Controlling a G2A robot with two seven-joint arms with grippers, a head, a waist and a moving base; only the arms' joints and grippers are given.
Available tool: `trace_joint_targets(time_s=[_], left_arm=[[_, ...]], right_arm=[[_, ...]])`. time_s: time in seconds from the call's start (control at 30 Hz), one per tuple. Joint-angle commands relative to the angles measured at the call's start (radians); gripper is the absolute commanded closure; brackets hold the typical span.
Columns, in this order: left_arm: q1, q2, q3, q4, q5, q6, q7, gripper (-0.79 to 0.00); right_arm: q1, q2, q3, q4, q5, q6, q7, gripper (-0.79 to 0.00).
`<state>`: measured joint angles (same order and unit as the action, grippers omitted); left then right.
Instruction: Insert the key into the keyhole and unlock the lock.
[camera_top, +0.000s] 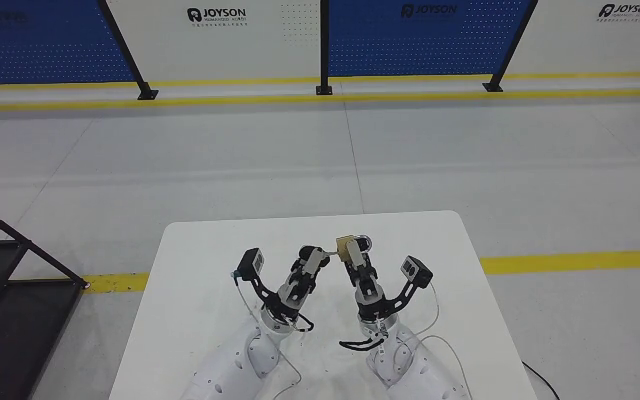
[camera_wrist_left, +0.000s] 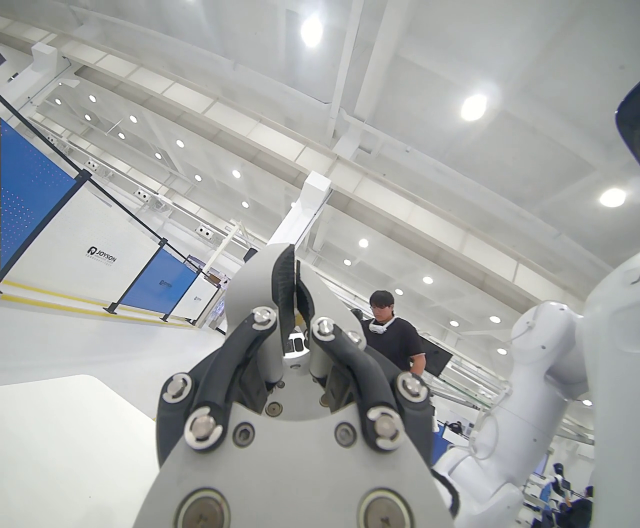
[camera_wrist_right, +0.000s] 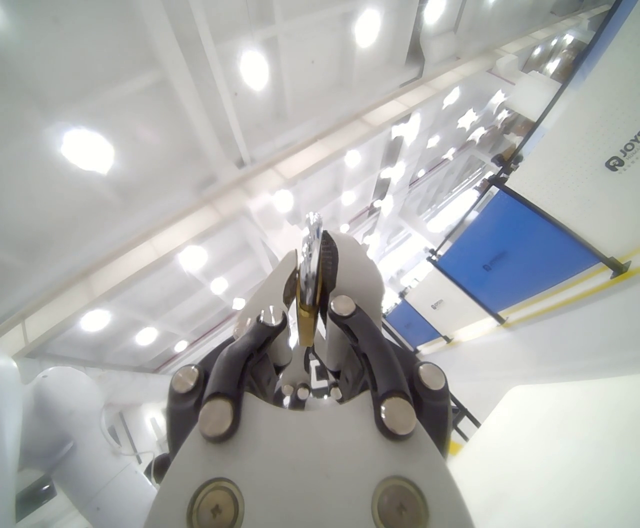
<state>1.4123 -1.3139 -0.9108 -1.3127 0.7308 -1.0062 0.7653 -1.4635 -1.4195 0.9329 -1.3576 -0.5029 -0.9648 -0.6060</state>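
We see the right gripper (camera_wrist_right: 316, 256) clamped on the brass lock (camera_wrist_right: 304, 311) and the left gripper (camera_wrist_left: 293, 266) pinched narrow on the key (camera_top: 330, 249), which pokes ahead of its jaws, so a thin hold might let the key twist and miss the keyhole.

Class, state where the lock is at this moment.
In the top view the lock sits clamped in the right gripper, over the table's far half, with the left gripper close on its left.

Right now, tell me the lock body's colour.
The lock body is brass-gold; right wrist view shows it best.
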Motion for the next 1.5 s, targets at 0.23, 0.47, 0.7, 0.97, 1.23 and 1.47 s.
trace_joint_targets(time_s=[0.23,0.47,0.7,0.97,1.23,1.47], left_arm=[[0.004,-0.014,-0.013,0.013,0.020,-0.005,0.008,0.000],[0.006,-0.023,-0.019,0.018,0.025,-0.005,-0.001,0.000],[0.007,-0.033,-0.025,0.019,0.026,-0.006,-0.003,0.000],[0.006,-0.045,-0.031,0.027,0.033,-0.001,0.003,0.000],[0.008,-0.056,-0.037,0.030,0.044,-0.004,0.011,0.000],[0.012,-0.065,-0.042,0.030,0.048,-0.006,0.020,0.000]], right_arm=[[0.000,0.000,0.000,0.000,0.000,0.000,0.000,0.000],[0.000,0.000,0.000,0.000,0.000,0.000,0.000,0.000],[0.000,0.000,0.000,0.000,0.000,0.000,0.000,0.000],[-0.019,-0.001,0.021,-0.039,0.022,0.034,0.054,0.000],[-0.032,-0.009,0.034,-0.050,-0.020,0.046,0.025,0.000],[-0.035,-0.021,0.036,-0.045,-0.069,0.067,-0.019,0.000]])
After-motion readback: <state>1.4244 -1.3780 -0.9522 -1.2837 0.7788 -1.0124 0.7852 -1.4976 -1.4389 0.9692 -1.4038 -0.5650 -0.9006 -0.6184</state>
